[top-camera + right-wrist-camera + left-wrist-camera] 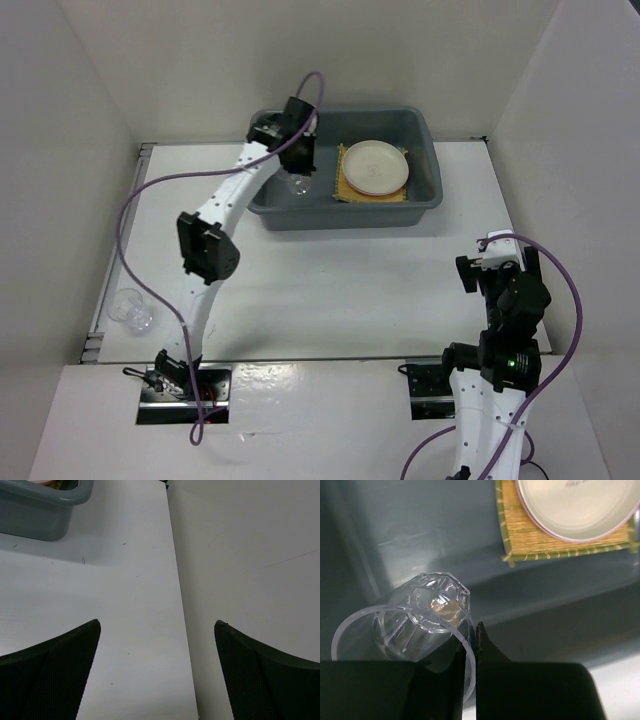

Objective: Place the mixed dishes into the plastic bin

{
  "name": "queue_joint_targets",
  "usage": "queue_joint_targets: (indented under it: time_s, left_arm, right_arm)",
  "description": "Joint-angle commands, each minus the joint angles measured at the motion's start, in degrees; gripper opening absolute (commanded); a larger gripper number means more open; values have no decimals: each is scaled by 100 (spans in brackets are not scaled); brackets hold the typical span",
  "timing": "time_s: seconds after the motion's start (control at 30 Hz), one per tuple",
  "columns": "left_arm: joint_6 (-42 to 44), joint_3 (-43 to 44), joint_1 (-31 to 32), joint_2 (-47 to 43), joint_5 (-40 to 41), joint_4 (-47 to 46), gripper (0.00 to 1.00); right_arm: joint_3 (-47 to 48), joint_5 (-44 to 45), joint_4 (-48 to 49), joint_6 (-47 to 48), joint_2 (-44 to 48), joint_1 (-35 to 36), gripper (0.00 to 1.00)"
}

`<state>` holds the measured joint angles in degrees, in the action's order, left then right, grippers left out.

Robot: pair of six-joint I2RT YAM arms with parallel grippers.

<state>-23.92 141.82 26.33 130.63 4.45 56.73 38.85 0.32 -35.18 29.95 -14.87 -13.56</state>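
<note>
My left gripper [299, 165] is shut on the rim of a small clear cup [298, 184] and holds it tilted over the left part of the grey plastic bin [340, 215]. In the left wrist view the fingers pinch the cup [427, 615] wall above the bin floor [420, 530]. The cream plate [375, 165] lies on the yellow bamboo mat [344, 186] in the bin's right half. A pink edge shows along the plate [580, 505] rim on the mat [530, 535]. My right gripper [490, 255] is open and empty over the table's right side.
Another clear cup-like piece [133, 312] lies at the table's left edge. White walls stand on the left, back and right. In the right wrist view the gripper [157, 625] hangs over the table's right edge, with a bin corner [45, 510] at top left.
</note>
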Motion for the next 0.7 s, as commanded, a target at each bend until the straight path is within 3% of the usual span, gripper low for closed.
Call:
queue_joint_targets:
  time_s: [0.0,0.17,0.27,0.33,0.67]
  left_arm:
    - [177,1260,320,464,900,1008,0]
    - [177,1480,382,928,864,936,0]
    - [107,1480,382,1192,1031,1077,16]
    - [107,1480,382,1359,1032,1130,19]
    - [46,1603,382,1773,1040,1129,19]
  right_arm:
    - [-35,30,117,37,-51,-41,99]
    - [-35,83,117,37,-51,11,99]
    - [-35,83,117,37,-51,11,99]
    - [-35,83,117,37,-51,11,99]
    - [-35,83,117,37,-51,11,99]
